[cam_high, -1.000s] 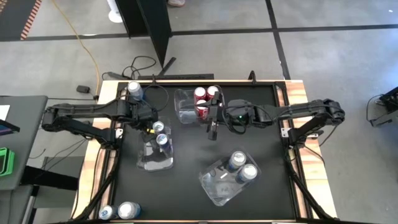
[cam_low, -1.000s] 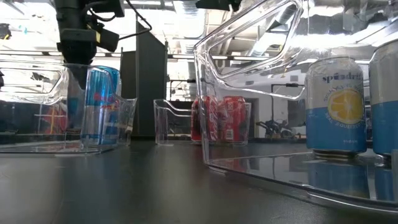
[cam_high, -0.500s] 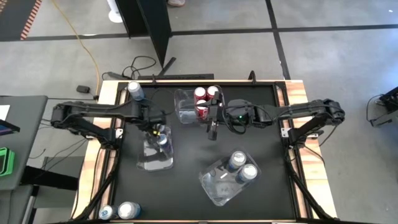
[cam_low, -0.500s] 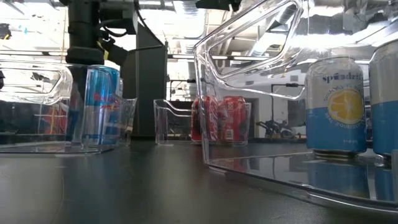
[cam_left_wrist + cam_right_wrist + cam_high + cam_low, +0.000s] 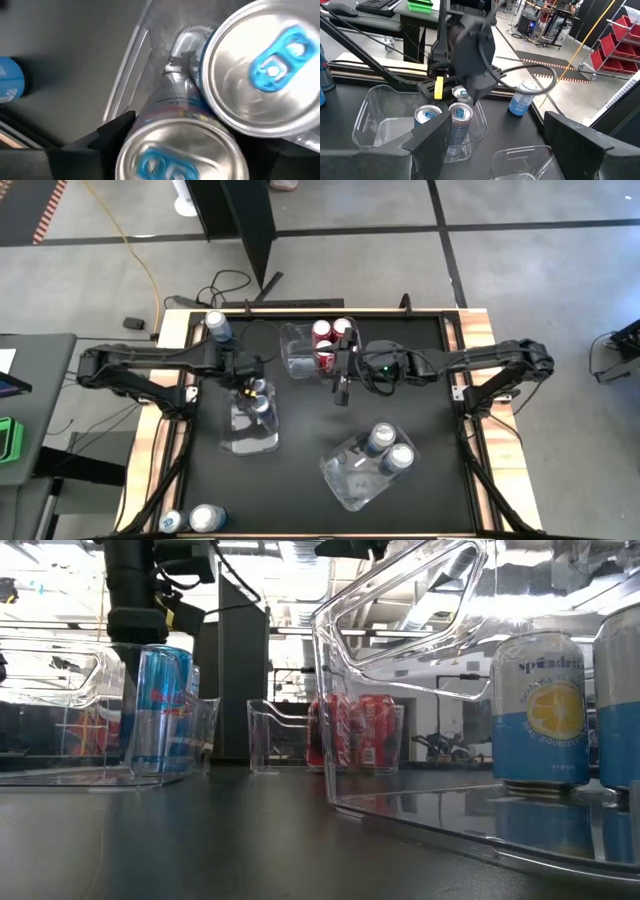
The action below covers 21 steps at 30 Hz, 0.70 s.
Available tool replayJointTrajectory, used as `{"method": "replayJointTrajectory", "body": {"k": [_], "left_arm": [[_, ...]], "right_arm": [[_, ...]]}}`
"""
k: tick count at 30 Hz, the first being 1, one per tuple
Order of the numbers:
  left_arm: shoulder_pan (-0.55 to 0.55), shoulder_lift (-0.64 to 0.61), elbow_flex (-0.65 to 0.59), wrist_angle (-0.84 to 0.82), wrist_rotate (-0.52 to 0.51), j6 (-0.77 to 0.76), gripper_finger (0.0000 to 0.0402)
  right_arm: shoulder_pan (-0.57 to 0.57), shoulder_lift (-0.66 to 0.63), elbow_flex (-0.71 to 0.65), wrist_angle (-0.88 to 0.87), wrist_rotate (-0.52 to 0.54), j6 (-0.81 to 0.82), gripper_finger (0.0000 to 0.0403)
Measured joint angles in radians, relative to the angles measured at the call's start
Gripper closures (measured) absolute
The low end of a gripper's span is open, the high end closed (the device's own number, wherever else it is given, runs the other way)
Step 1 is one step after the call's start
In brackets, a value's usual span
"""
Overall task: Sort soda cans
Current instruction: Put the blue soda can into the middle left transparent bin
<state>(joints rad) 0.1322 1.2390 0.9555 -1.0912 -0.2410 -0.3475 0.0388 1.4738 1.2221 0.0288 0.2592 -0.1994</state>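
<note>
Left wrist view, left gripper (image 5: 175,150) jaws apart around dark blue can (image 5: 180,150), right gripper (image 5: 341,392) jaws open, empty.

The middle of the black tabletop (image 5: 300,470) is bare, so a claw can pass there between the three clear bins. The left bin (image 5: 248,430) is blocked from above: the left claw (image 5: 250,388) hangs over its far end, just above two dark blue cans (image 5: 260,404). The far bin (image 5: 300,352) holds red cans (image 5: 325,345), and the right claw (image 5: 342,392) stands open just beside it, closing that side. The near bin (image 5: 350,475) with two light blue cans (image 5: 388,448) lies tilted on the right. Loose cans stand at the far left corner (image 5: 216,326) and the near left corner (image 5: 205,518).
</note>
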Motion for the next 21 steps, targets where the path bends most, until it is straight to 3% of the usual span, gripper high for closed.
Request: {"method": "replayJointTrajectory", "body": {"k": [7, 21], "left_arm": [[-0.015, -0.065, 0.001, -0.007, 0.001, 0.003, 0.0092], [-0.016, -0.224, 0.002, -0.013, 0.007, -0.004, 0.0089]], "right_arm": [[0.000, 0.000, 0.000, 0.000, 0.000, 0.000, 0.0071], [0.000, 0.000, 0.000, 0.000, 0.000, 0.009, 0.0071]]}}
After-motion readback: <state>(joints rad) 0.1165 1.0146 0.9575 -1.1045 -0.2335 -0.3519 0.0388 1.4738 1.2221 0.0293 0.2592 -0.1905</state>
